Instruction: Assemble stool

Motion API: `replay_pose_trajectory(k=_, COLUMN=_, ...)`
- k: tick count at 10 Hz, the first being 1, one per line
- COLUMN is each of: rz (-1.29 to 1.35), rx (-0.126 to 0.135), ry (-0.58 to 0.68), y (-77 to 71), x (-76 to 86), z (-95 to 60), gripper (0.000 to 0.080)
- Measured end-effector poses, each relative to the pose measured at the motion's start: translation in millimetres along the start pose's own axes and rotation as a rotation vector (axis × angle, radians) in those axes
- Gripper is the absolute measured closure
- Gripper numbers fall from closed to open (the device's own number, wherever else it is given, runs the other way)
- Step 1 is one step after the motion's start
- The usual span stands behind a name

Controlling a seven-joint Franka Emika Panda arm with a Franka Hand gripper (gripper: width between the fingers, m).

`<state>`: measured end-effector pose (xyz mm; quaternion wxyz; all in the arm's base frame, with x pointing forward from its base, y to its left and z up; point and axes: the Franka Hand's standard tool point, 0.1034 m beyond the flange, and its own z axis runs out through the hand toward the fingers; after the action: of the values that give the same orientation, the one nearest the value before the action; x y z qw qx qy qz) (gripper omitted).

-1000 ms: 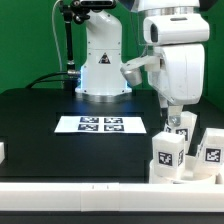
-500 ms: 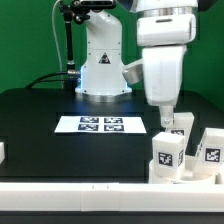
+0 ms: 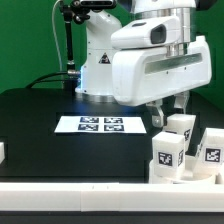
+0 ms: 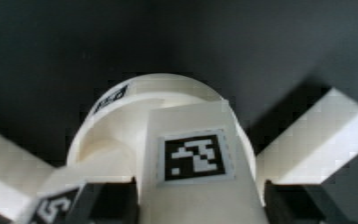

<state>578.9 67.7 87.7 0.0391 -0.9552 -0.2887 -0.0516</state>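
Three white block legs with marker tags stand close together at the exterior view's right: a front one, a back one and a right one. My gripper is down over the back leg. In the wrist view that leg runs between my dark fingers, which press on its two sides; my gripper is shut on it. White parts of the neighbouring legs show on either side. The round seat is under the legs.
The marker board lies flat mid-table, to the exterior view's left of the legs. A small white piece shows at the left edge. A white rail runs along the front. The arm's base stands behind.
The hand has turned about its vertical axis, now broadside to the exterior camera, and has stayed down around the back leg. The back leg has turned with the hand; the other legs have stayed in place.
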Motion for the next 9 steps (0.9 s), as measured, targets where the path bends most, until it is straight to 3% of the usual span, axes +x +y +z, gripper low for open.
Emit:
replay_pose_trajectory(k=2, rz=0.215, rx=0.005, ry=0.012, y=-3.1, x=2.8, z=0.2, gripper=0.0459)
replay_pose_trajectory(k=9, rz=0.591, rx=0.031, ry=0.027, y=-6.4, x=7.1, z=-0.4, gripper=0.0459)
